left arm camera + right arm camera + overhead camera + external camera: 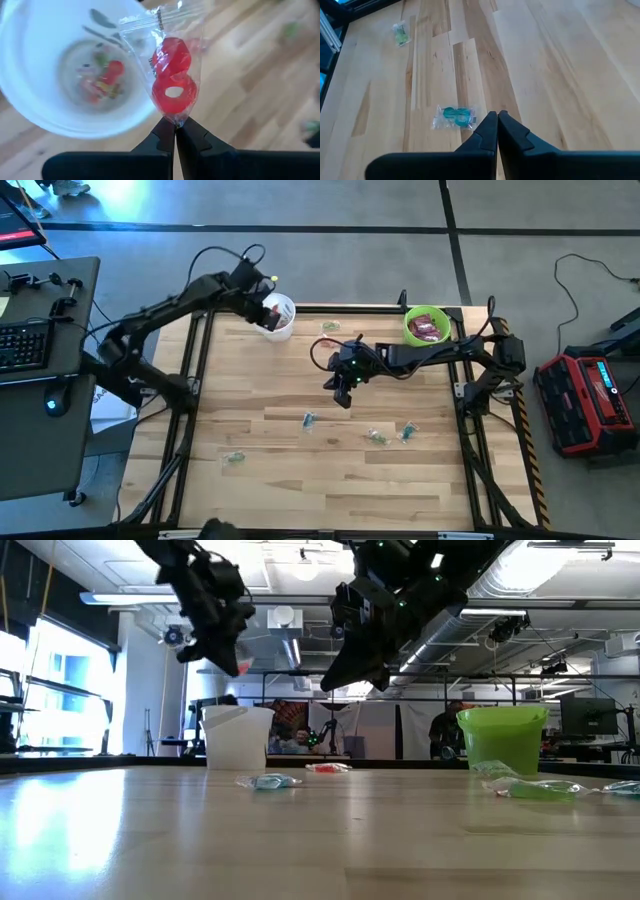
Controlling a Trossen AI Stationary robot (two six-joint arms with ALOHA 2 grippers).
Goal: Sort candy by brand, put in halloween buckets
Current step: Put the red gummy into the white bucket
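Observation:
My left gripper (266, 314) hovers at the left rim of the white bucket (281, 315), shut on a clear-wrapped candy holding two red rings (172, 75). Several small candies lie in the bottom of that bucket (102, 80). The lime green bucket (427, 326) stands at the far right with magenta packets inside. My right gripper (342, 392) hangs shut and empty over the table's middle, a little beyond a teal candy (455, 116). More loose clear-wrapped candies lie flat on the wood: (233, 457), (378, 437), (408, 430). My left gripper pinches one end of the clear wrapper (175, 118) between its two fingertips. The fingers slant downward toward the white bucket. The packet sticks out beyond the fingertips, lifted clear, partly over the bucket's rim (145, 107).
Another small candy (330, 327) lies between the two buckets near the far edge. A black metal frame (190, 390) runs around the wooden table. A desk with a keyboard (25, 345) stands to the left and a red case (585, 395) sits on the floor at the right.

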